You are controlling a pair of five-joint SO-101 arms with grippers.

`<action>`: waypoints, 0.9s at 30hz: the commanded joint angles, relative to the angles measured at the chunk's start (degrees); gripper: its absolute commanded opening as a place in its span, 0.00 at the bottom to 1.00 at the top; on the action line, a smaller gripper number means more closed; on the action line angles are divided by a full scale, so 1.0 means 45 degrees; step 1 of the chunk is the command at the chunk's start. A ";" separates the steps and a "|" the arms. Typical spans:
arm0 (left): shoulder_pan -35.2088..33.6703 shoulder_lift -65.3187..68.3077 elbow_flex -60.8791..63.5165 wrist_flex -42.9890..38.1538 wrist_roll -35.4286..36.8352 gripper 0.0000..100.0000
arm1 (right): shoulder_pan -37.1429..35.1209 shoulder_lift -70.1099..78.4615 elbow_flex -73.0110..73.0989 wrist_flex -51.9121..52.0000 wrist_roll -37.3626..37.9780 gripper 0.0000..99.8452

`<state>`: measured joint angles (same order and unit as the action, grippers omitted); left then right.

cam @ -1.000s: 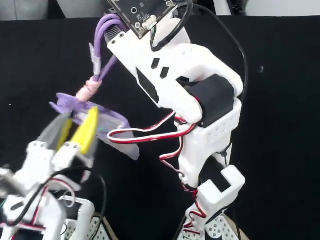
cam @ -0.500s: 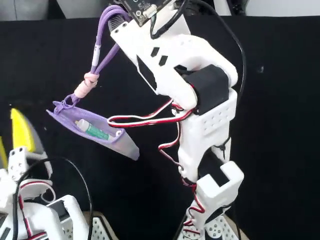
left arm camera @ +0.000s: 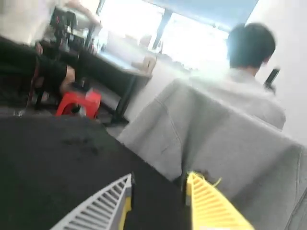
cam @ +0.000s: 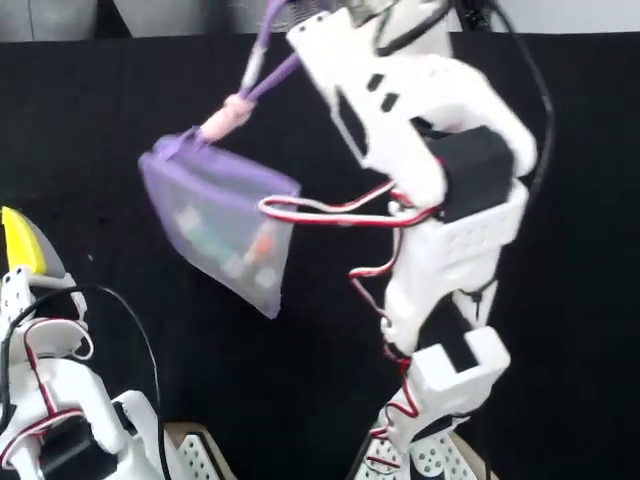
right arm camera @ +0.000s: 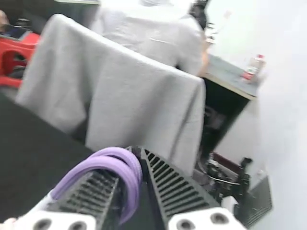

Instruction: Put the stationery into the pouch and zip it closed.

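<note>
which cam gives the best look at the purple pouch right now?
High view: the whole pouch hangs by its strap, stationery visible through its side. Right wrist view catches the strap loop pinched in the right claw. Left wrist view faces a grey cloth instead.

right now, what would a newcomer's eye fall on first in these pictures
The purple pouch hanging in mid-air over the black table, in the upper left of the high view, with blurred coloured items showing through its side. It dangles by its strap, pinched in the right gripper. Low at the high view's left edge, the left gripper sits open and empty, one finger bright yellow.
</note>
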<state>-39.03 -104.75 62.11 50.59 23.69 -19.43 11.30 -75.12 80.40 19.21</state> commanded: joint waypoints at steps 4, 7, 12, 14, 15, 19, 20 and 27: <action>-0.0029 0.0039 0.0088 -0.0254 0.0137 0.19 | 0.1309 -0.0694 -0.0107 -0.0508 -0.0098 0.01; -0.0029 0.0039 0.0088 -0.0254 0.0156 0.19 | 0.1661 -0.0713 -0.0127 -0.0488 -0.0098 0.01; -0.0029 0.0039 0.0088 -0.0234 0.0156 0.19 | 0.1641 -0.1377 -0.0869 0.0274 -0.0117 0.01; -0.0029 0.0039 0.0088 -0.0234 0.0156 0.19 | 0.1485 -0.1807 -0.1241 0.0313 -0.0117 0.01; -0.0029 0.0039 0.0068 -0.0234 0.0176 0.19 | 0.1387 -0.2022 -0.1358 0.0293 -0.0117 0.01; -0.0029 0.0039 0.0088 -0.0234 0.0664 0.19 | 0.1270 -0.2569 -0.1104 -0.0332 -0.0020 0.01; -0.0029 0.0039 0.0107 -0.0234 0.0840 0.19 | 0.1270 -0.2608 -0.0908 -0.0664 -0.0020 0.01; -0.0029 0.0039 0.0088 -0.0234 0.0957 0.19 | 0.0137 -0.2589 0.0869 -0.3106 0.0000 0.01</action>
<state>-39.03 -104.75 62.73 50.59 27.30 -14.15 1.63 -74.77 73.36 19.21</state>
